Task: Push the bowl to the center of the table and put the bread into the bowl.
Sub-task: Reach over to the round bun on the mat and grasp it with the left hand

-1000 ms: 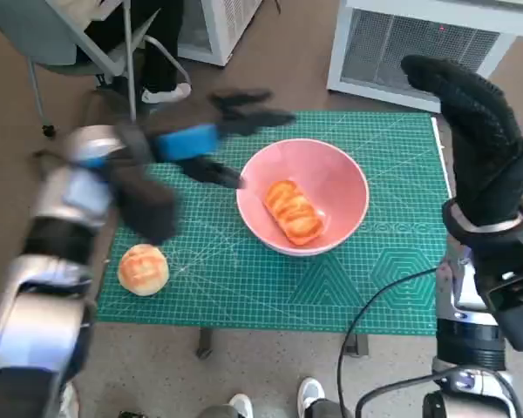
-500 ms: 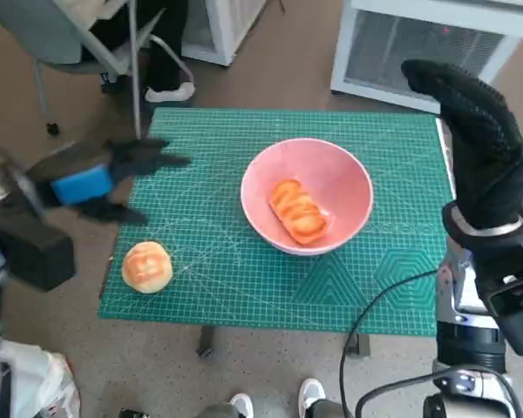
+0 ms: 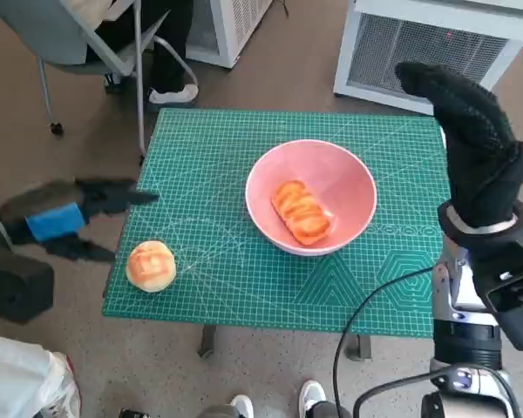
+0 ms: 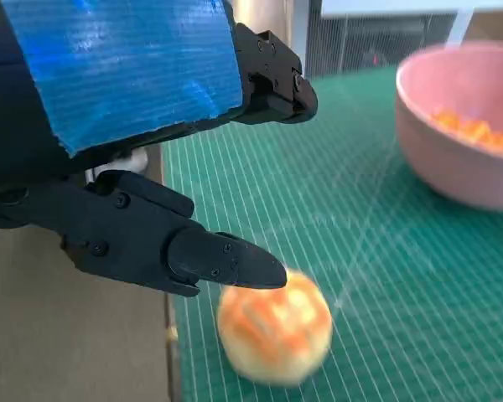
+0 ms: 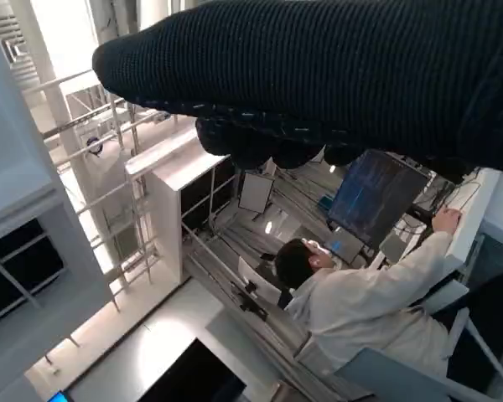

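Green cutting mat [image 3: 244, 287] covers your table, with a white grille unit [image 3: 436, 43] on the floor beyond the pink bowl [image 3: 311, 197]. 1 bread [image 3: 301, 212] lies in that bowl, 1 bun [image 3: 151, 266] well left of it. Your left hand [image 3: 65, 218] hangs spread and released beside the bun; your right hand [image 3: 471, 148] is raised, holding nothing.

Brown floor [image 3: 288, 70], a grey chair [image 3: 70, 35], white vented units [image 3: 436, 43] behind.

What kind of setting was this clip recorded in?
Probably a lab or office workspace: a green gridded cutting mat covers the small table, a person sits at a dark computer monitor, and white vented cabinets stand nearby.
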`<state>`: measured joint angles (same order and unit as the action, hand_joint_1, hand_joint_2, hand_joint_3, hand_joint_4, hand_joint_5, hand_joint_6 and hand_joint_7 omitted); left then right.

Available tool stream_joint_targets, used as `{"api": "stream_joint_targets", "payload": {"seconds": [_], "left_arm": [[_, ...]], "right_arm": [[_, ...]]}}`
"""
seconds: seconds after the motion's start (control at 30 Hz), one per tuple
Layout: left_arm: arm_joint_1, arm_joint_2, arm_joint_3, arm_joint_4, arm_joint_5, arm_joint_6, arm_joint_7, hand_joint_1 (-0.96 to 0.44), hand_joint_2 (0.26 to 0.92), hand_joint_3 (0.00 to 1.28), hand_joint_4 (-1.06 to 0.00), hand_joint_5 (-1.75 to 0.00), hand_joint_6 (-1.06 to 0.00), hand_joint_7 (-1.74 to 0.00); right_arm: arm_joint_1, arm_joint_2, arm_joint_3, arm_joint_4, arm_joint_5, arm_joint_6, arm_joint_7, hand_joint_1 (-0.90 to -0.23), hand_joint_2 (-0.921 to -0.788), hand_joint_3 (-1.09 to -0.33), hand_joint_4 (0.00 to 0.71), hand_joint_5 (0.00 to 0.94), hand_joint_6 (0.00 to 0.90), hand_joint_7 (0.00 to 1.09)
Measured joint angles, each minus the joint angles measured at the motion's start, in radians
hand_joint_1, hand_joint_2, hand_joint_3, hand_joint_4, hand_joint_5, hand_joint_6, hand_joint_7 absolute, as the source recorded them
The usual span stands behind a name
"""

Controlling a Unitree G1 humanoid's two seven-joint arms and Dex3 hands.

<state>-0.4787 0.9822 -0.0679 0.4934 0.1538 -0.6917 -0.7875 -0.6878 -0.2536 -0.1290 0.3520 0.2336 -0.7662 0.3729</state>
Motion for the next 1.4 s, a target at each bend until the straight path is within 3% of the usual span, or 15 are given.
{"api": "stream_joint_targets", "payload": {"seconds": [0.4,0.67,0.77,0.93,0.97,1.0,1.03,1.1,1.23,1.4], "left_arm": [[0.035,-0.071,-0.048,0.096,0.052,-0.011,0.041,-0.34,0.850,0.00,-0.22,-0.01,-0.32,-0.02],[0.013,-0.138,-0.114,0.235,0.099,-0.013,0.044,-0.26,0.841,0.00,-0.30,-0.03,-0.38,-0.04],[-0.007,-0.163,-0.132,0.289,0.116,-0.013,0.053,-0.22,0.840,0.00,-0.39,-0.05,-0.44,-0.06],[-0.055,-0.175,-0.158,0.350,0.139,-0.021,0.088,-0.14,0.861,0.01,-0.64,-0.16,-0.63,-0.15],[-0.063,-0.177,-0.163,0.358,0.147,-0.023,0.096,-0.13,0.871,0.01,-0.67,-0.23,-0.66,-0.21],[-0.072,-0.178,-0.168,0.366,0.154,-0.026,0.106,-0.08,0.889,0.06,-0.65,-0.60,-0.61,-0.58],[-0.078,-0.178,-0.173,0.373,0.161,-0.029,0.118,-0.05,0.901,0.09,-0.63,-0.84,-0.57,-0.83],[-0.089,-0.179,-0.183,0.387,0.176,-0.033,0.147,-0.03,0.911,0.11,-0.62,-1.04,-0.56,-1.02],[-0.107,-0.179,-0.198,0.399,0.208,-0.039,0.203,-0.01,0.918,0.09,-0.66,-1.17,-0.60,-1.13],[-0.121,-0.171,-0.197,0.392,0.217,-0.046,0.198,0.00,0.920,0.08,-0.65,-1.24,-0.63,-1.12]], "right_arm": [[-0.008,0.000,0.005,0.018,0.006,-0.007,0.020,-0.604,-0.921,-0.737,0.303,0.002,0.001,0.65],[-0.011,0.000,0.005,0.019,0.009,-0.007,0.028,-0.603,-0.921,-0.737,0.303,0.001,0.000,0.65],[-0.012,0.000,0.005,0.019,0.010,-0.007,0.031,-0.603,-0.921,-0.737,0.304,0.001,-0.001,0.64],[-0.012,0.000,0.005,0.019,0.011,-0.007,0.033,-0.602,-0.921,-0.737,0.304,0.001,-0.001,0.64],[-0.012,0.000,0.005,0.019,0.011,-0.007,0.034,-0.602,-0.921,-0.737,0.304,0.001,-0.001,0.64],[-0.012,0.000,0.005,0.019,0.011,-0.007,0.034,-0.602,-0.921,-0.737,0.304,0.001,0.000,0.64],[-0.012,0.000,0.005,0.019,0.011,-0.007,0.034,-0.602,-0.921,-0.737,0.304,0.001,0.000,0.64],[-0.012,-0.001,0.004,0.019,0.010,-0.007,0.034,-0.602,-0.921,-0.737,0.304,0.001,0.000,0.64],[-0.012,-0.001,0.003,0.018,0.010,-0.008,0.034,-0.602,-0.921,-0.738,0.304,0.001,0.000,0.64],[-0.012,-0.005,-0.002,0.018,0.010,-0.010,0.034,-0.601,-0.921,-0.738,0.301,0.000,-0.001,0.64]]}}
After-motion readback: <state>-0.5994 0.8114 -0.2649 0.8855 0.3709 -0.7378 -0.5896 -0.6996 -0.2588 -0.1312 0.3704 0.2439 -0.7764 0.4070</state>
